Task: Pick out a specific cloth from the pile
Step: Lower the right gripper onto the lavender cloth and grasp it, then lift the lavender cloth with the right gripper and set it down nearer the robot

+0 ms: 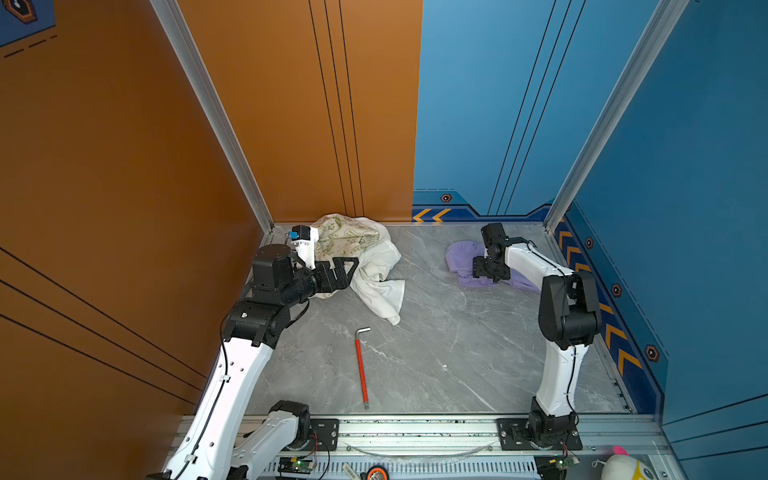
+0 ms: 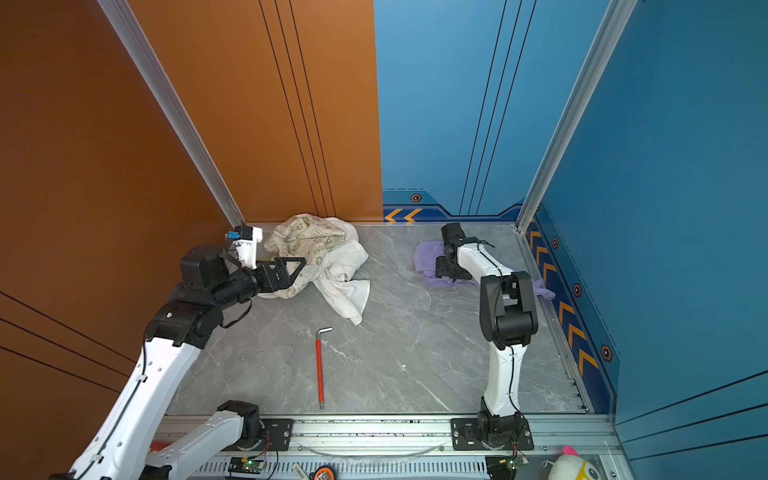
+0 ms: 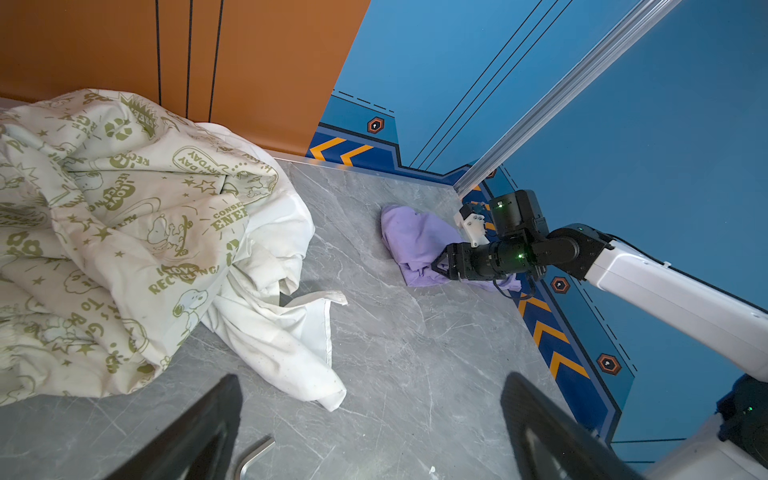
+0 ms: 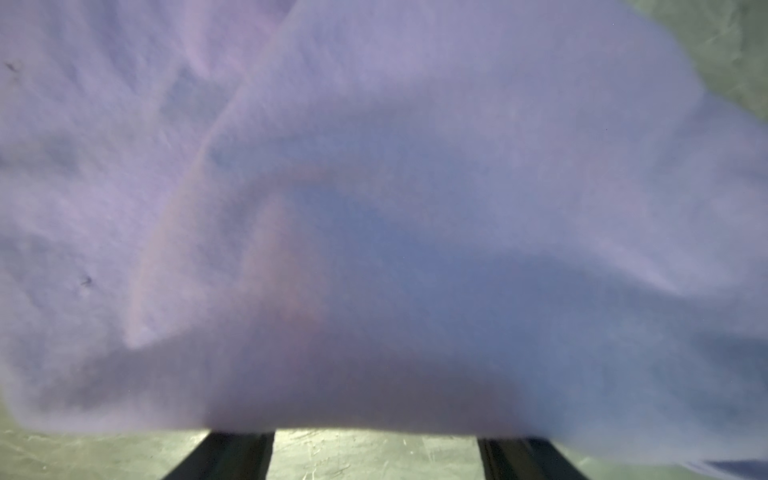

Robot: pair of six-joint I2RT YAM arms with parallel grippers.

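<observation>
The lavender cloth [image 1: 461,255] [image 2: 428,253] lies bunched on the grey table at the back right, apart from the pile. My right gripper [image 1: 484,272] [image 2: 444,270] [image 3: 438,268] points down into it. In the right wrist view the cloth [image 4: 415,166] fills the picture and covers the fingertips of the right gripper [image 4: 374,432]; the fingers stand apart with bare table between them. The pile, a cream green-printed cloth [image 1: 345,237] [image 3: 124,208] and a white cloth [image 1: 382,282] [image 3: 282,332], sits at the back left. My left gripper [image 1: 351,270] [image 2: 301,266] [image 3: 372,382] hovers open beside it, holding nothing.
A red-handled hex key [image 1: 360,370] [image 2: 320,370] lies on the table in the front middle; its bent end [image 3: 253,457] shows near my left fingers. Orange and blue walls close in the back and sides. A plush toy [image 1: 623,465] sits past the front rail.
</observation>
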